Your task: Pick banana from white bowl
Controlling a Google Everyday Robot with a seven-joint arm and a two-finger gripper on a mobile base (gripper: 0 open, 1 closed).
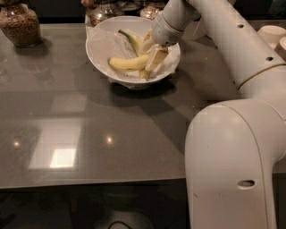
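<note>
At the far left, a glass jar [20, 24] with brown contents stands on the grey tabletop [89, 134] near its back edge. To its right sits the white bowl [94, 53], wide and lined with crinkled white paper [102, 41]. Just behind the bowl are more glass jars [103, 10], only partly in view. The banana [127, 63] lies inside the bowl on the paper, curved, running from the left of the bowl's middle toward its right side. A slimmer banana [132, 39] with a greenish end lies behind it. The gripper [153, 54] reaches down into the right half of the bowl, right at the banana's right end. Whether it grips the banana I cannot tell. The white arm [232, 49] rises from the gripper and sweeps to the right, down to the robot's bulky white body [232, 165] in the foreground. At the far right edge stand small off-white bowls [272, 34].
</note>
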